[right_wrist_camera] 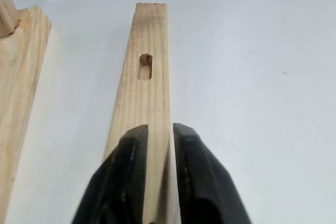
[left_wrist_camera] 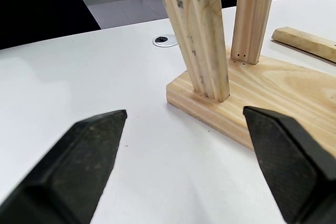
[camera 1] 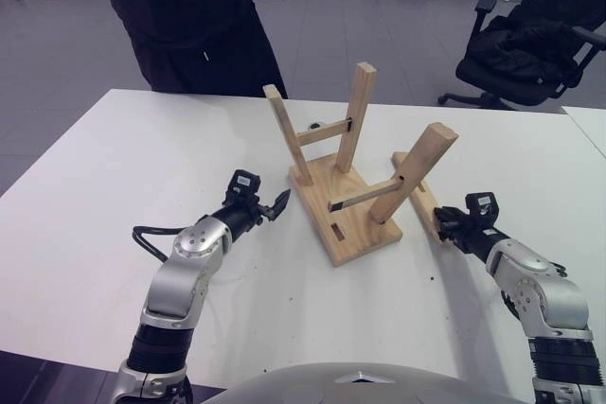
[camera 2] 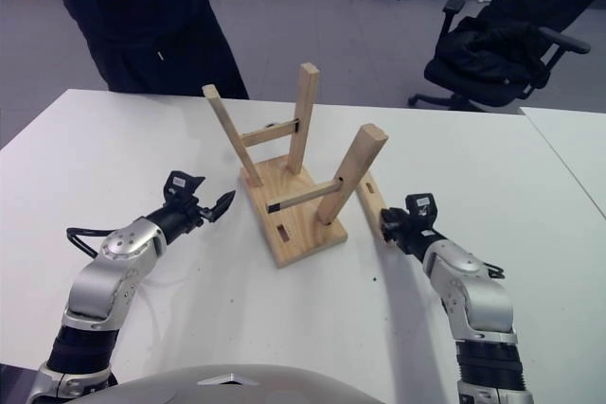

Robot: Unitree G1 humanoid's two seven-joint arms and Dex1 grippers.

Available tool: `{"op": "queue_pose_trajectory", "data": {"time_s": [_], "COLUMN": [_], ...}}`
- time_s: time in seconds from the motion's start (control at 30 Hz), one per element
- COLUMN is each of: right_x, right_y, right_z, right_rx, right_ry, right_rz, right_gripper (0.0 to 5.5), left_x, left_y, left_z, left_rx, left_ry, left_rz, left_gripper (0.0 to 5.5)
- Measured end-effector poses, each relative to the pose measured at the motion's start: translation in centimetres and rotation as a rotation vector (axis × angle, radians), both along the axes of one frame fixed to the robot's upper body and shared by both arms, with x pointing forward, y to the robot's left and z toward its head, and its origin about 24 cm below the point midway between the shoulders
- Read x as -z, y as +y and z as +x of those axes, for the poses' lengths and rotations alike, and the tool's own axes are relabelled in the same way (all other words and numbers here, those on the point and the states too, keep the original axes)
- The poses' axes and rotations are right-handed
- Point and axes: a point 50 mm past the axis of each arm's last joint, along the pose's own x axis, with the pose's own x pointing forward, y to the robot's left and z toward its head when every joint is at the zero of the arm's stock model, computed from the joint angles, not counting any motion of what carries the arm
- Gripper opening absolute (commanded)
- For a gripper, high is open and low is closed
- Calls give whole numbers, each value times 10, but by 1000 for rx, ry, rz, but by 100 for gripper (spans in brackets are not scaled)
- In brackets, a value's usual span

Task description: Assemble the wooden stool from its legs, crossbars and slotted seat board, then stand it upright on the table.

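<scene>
**Stool part-built, legs up; one leg loose on table**

Seat board [camera 1: 365, 229] lies flat on the white table [camera 1: 142, 167], centre of the head view, with one slot open in its near half. Three legs stand in it. Two back legs [camera 1: 287, 134] [camera 1: 355, 115], upper centre of frame, are joined by a crossbar [camera 1: 322, 131]. The front leg [camera 1: 414, 172] leans right of centre, and a second crossbar [camera 1: 358, 199] juts from it toward the left with its free end unattached.

Loose leg [right_wrist_camera: 144, 72] lies flat on the table just right of the board, slotted face up.

Left gripper [camera 1: 276, 203]: left of centre, just beside the board's left edge and apart from it. Fingers [left_wrist_camera: 86, 166] are spread wide and hold nothing; the board's corner and a back leg sit past the gap.

Right gripper [camera 1: 445, 226]: right of centre, at the near end of the loose leg. Fingers [right_wrist_camera: 128, 171] are drawn almost together, a thin gap left, over the leg's top face. They do not have hold of it.
</scene>
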Motion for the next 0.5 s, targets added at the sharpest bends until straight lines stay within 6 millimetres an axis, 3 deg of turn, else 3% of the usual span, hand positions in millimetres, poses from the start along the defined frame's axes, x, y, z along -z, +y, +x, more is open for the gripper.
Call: {"op": "queue_pose_trajectory", "data": {"time_s": [0.07,0.13,0.3,0.4,0.5], "right_x": [-9,-33,-105,-150,-203], "right_y": [-5,-13,-26,-10,25], "right_z": [5,17,38,45,47], "right_rx": [19,33,-17,-117,-282], "right_ry": [-75,-214,-536,-714,-919], "right_rz": [-30,-65,-229,-267,-261], "right_gripper": [3,3,3,3,3], "left_x": [-6,-21,-87,-125,-157], "left_y": [5,16,41,40,29], "left_z": [0,-2,-12,-23,-21], "left_rx": [-12,-26,55,188,273], "left_ry": [-15,-51,-237,-354,-453], "left_rz": [-10,-80,-293,-435,-625], "left_gripper": [410,410,410,410,410]}}
